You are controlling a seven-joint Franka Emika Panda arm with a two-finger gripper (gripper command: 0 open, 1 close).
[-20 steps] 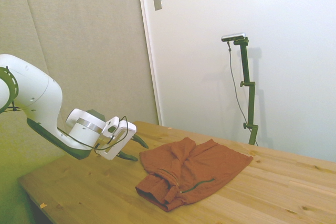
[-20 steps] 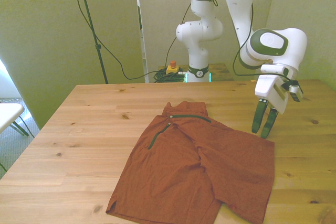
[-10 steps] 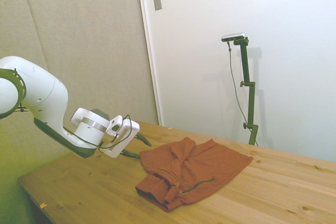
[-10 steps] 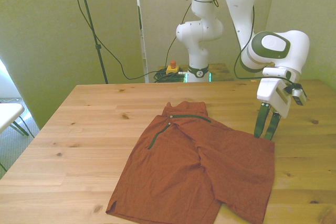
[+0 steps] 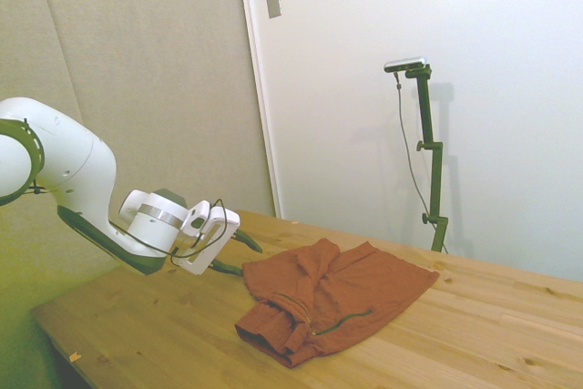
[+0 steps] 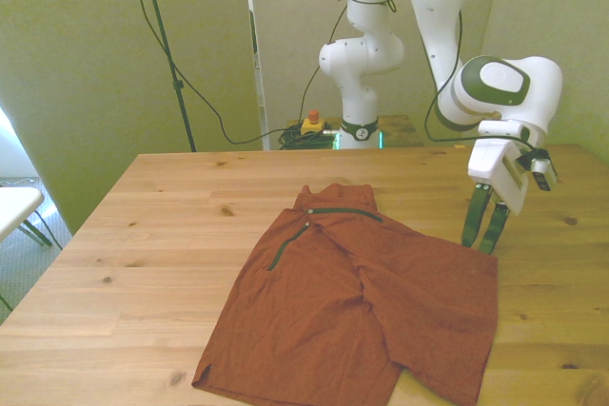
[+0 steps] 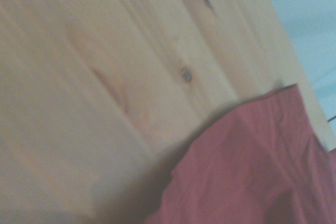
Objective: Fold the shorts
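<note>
The shorts are rust-red cloth lying spread on the wooden table, with a thin dark green trim line near their far end. In the side view the shorts look bunched at the near end. My gripper stands open, its dark fingers pointing down at the shorts' edge on the front view's right, tips just above the wood. From the side my gripper sits right beside the cloth's left edge. The wrist view shows the shorts' hem against bare wood.
Bare table surface lies to the front view's left of the shorts and on the far side of them. Behind the table a yellow box with a red button sits among cables. A white object stands off the table at the front view's left.
The gripper has shifted slightly higher and closer to the shorts' edge over the last second. The shorts have not moved.
</note>
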